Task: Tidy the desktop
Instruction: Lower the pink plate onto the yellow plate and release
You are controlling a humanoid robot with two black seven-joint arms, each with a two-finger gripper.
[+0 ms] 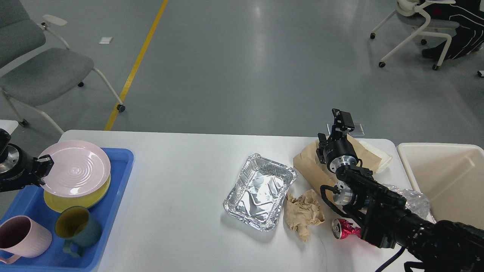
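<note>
Desktop (181, 166), the big white surface, fills the lower half of the head view and it's pretty cluttered. On the left edge sits a blue tray (121, 166) with a pink plate (75, 168) tilted on top of a yellow dish (75, 200), plus a pink mug (22, 236) and a dark teal mug (77, 226). The left gripper (44, 170) is pinching the rim of that pink plate, fingers closed on its edge.

Middle of the surface has an empty foil tray (261, 190), and just beside it on the right is a crumpled brown paper (302, 215). Near that lies a crushed red can (344, 228), partly tucked under the right arm. Further back there's a brown paper bag (310, 166) and a white lid-like thing (380, 155).

The right gripper (342, 121) hangs over the bag area with nothing in it; honestly can't tell if the fingers are apart or together from this angle. A cream bin (442, 170) stands off the right end.
</note>
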